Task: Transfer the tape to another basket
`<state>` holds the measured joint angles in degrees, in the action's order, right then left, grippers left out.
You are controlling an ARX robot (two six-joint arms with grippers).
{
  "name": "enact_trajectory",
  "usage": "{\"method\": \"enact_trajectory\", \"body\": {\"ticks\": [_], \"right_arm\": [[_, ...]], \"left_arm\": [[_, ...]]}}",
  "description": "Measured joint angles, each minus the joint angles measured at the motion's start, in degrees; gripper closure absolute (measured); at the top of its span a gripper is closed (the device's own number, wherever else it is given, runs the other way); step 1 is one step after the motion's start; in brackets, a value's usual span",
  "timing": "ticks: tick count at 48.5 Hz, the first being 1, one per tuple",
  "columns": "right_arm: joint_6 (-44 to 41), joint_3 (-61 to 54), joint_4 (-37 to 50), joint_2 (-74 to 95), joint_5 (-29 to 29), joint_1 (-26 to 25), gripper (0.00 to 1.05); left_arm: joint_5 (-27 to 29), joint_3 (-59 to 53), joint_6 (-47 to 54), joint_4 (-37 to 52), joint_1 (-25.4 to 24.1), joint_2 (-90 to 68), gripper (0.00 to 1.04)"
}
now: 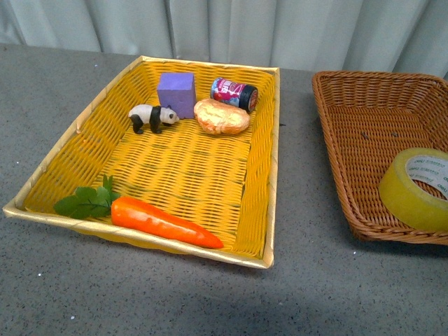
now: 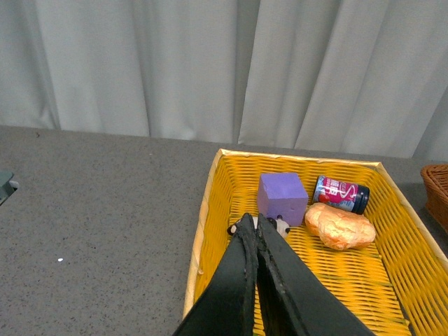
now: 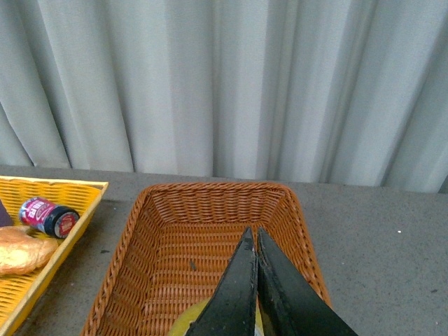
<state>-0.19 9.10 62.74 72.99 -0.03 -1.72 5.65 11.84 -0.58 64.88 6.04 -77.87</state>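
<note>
The yellow tape roll (image 1: 418, 187) with a white, green-printed core lies in the near part of the brown wicker basket (image 1: 350, 119) at the right of the front view. In the right wrist view my right gripper (image 3: 253, 233) is shut and empty above that basket (image 3: 168, 238); a sliver of the tape (image 3: 187, 320) shows beneath its fingers. In the left wrist view my left gripper (image 2: 252, 221) is shut and empty over the yellow woven basket (image 2: 204, 210). Neither arm shows in the front view.
The yellow basket (image 1: 269, 161) holds a purple block (image 1: 176, 93), a toy panda (image 1: 152, 117), a bread roll (image 1: 221, 116), a small jar (image 1: 234, 94) and a carrot (image 1: 164, 221). A grey tabletop (image 1: 315, 280) lies around both baskets. Pale curtains (image 1: 280, 28) hang behind.
</note>
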Motion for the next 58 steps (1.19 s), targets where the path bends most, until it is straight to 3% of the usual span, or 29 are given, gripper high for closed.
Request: {"method": "enact_trajectory", "body": {"ticks": [20,39,58], "right_arm": [[0.0,-6.1,-11.1,-17.5,0.1,1.6,1.04],[0.0,-8.8,-29.1,-38.6,0.0,1.6,1.04],[0.0,-8.8,-41.4,-51.8,0.0,1.6,1.04]], "left_arm": [[-5.3,-7.5,0.1,-9.7,-5.7,17.6,1.01],[-5.7,-10.6,0.2,-27.5,-5.9,39.4,1.01],[-5.6,-10.7,0.2,-40.9,-5.9,53.9,1.01]]}}
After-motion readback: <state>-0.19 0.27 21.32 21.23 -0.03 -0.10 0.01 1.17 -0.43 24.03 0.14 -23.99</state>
